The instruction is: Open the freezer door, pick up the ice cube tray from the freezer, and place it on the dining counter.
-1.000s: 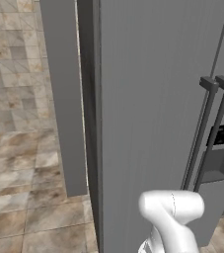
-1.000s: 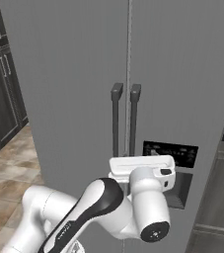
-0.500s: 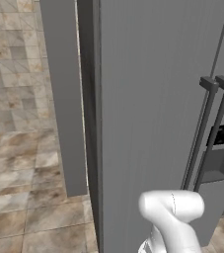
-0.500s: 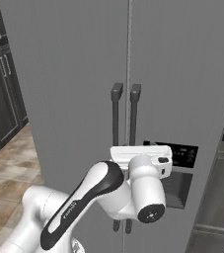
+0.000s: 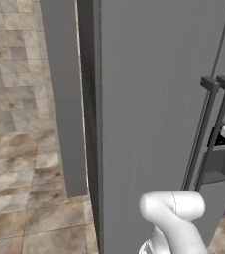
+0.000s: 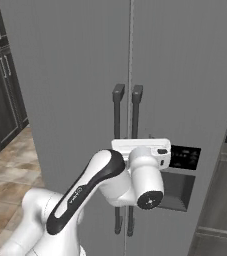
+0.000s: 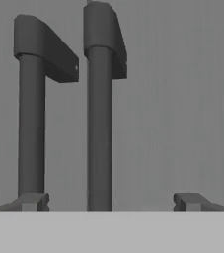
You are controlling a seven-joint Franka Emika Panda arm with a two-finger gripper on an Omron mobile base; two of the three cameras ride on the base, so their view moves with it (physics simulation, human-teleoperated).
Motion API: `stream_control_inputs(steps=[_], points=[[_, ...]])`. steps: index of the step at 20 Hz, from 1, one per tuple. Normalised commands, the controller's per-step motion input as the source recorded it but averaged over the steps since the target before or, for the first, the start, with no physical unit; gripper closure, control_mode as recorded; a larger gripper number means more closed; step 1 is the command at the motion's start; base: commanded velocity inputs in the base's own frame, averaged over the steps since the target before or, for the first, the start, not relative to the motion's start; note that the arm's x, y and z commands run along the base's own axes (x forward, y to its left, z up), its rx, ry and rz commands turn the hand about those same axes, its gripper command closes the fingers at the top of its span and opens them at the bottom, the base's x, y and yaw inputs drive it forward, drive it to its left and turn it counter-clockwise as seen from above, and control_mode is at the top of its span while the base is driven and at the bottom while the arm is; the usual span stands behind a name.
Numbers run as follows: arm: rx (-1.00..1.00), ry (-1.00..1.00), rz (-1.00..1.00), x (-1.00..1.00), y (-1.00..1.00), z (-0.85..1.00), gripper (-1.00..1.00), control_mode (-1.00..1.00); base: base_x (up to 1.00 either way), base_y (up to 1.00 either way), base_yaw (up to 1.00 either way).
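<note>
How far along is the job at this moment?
Nothing looks done: the freezer door is shut. In hand: the open gripper faces the two bar handles, one bar between its fingertips, not yet closed on it. Left: grasp, pull the door open, fetch the tray, carry it to the counter.

White arm (image 6: 110, 185) w/ black joint band, rounded links.

No legible text anywhere; faint, unreadable marks on the dispenser panel (image 6: 185, 157).
</note>
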Motion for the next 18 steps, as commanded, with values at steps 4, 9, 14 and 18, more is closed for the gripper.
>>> stream_control_inputs(steps=[4, 9, 14, 18], points=[[0.0, 0.0, 0.0, 0.44, 0.02, 0.0, -1.0, -1.0, 0.0, 0.0, 0.0], [0.0, 0.0, 0.0, 0.4, 0.0, 0.0, -1.0, -1.0, 0.0, 0.0, 0.0], [0.0, 0.0, 0.0, 0.32, 0.0, 0.0, -1.0, -1.0, 0.0, 0.0, 0.0], [0.0, 0.0, 0.0, 0.26, 0.0, 0.0, -1.0, -1.0, 0.0, 0.0, 0.0]])
